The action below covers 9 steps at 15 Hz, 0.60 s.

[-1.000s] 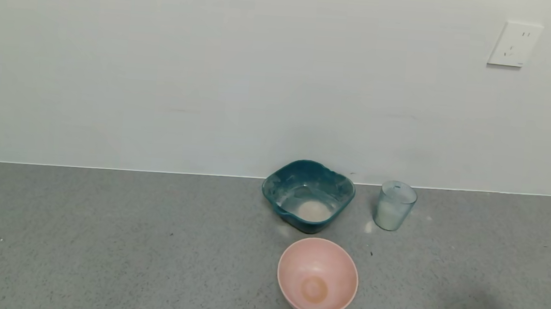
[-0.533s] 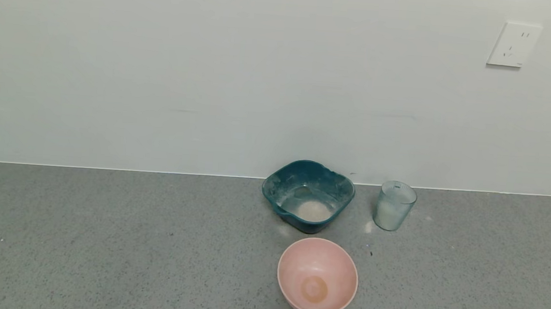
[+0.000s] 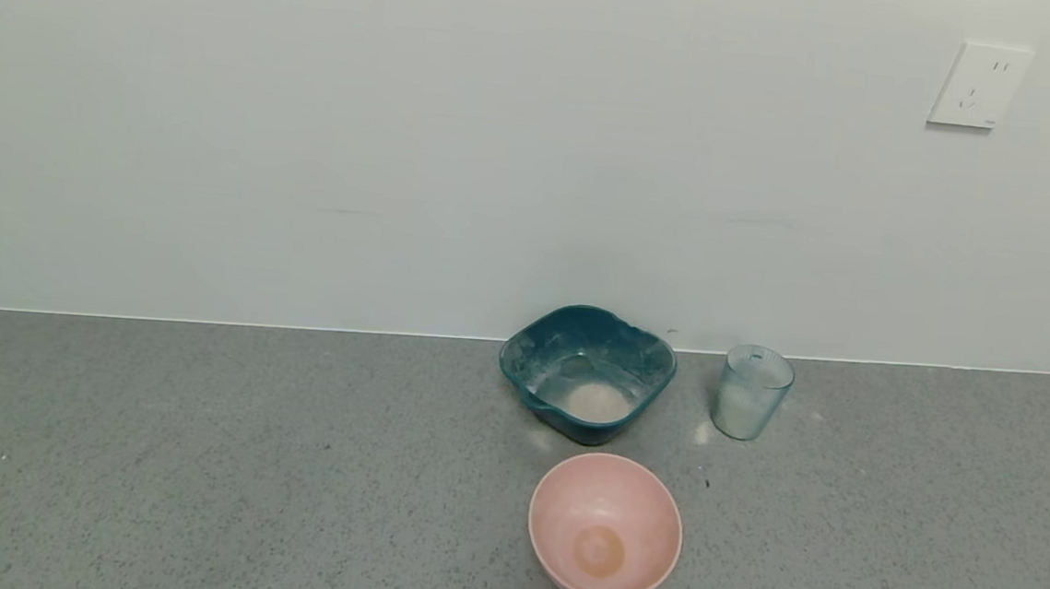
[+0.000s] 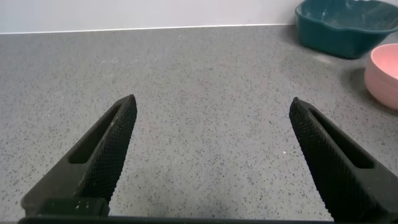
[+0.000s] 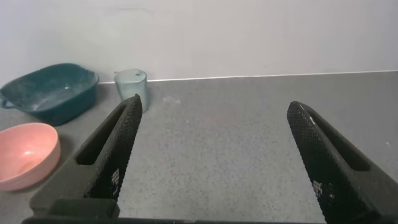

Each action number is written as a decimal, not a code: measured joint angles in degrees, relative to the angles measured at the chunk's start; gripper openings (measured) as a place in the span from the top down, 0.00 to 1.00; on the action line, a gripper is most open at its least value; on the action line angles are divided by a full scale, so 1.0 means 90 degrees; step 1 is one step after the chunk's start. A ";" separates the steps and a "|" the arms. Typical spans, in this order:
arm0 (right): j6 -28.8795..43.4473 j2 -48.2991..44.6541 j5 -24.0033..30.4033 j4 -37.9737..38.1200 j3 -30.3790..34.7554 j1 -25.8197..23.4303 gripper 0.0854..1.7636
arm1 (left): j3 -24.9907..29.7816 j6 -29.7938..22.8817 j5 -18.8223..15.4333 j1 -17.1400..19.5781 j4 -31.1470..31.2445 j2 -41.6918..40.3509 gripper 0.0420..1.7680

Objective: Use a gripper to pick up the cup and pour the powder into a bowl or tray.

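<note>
- Two tools, both out of the head view now; a dark tip seen at the far right edge a second ago, well to the right of the cup (image 3: 752,392), gone since then.
- Judged from that: right arm pulled back rather than advancing, so the reach for the cup not yet begun, or done with.
- Right tool (image 5: 214,152) spread wide, holding nothing, hovering high over the table (image 3: 199,457) well apart from the cup, on the side away from the teal basin (image 3: 587,373).
- Left tool (image 4: 214,149) likewise wide open and empty, parked well to the far side of the teal basin from the cup.
- One cup, upright, just beside the teal basin and apart from it, close to the wall (image 3: 406,138); white powder (image 3: 739,411) filling its lower part.
- One teal basin, with a small white heap already on its floor and dusty smears on its walls.
- One pink bowl (image 3: 605,527), nearer than the teal basin, with an orange-brown stain inside.
- One wall socket (image 3: 980,84), high above the cup.
</note>
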 joint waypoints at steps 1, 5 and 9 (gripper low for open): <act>-0.0107 -0.0263 0.0104 -0.0027 0.0165 -0.0031 0.04 | 0.0000 0.0000 0.0000 0.0000 0.0001 0.0000 0.00; -0.0218 -0.1147 0.0462 -0.0306 0.1168 -0.0092 0.04 | 0.0000 0.0000 0.0000 0.0000 -0.0003 0.0000 0.00; -0.0129 -0.1375 0.0986 -0.1651 0.2632 -0.0098 0.04 | 0.0000 0.0000 0.0000 -0.0003 0.0001 0.0000 0.00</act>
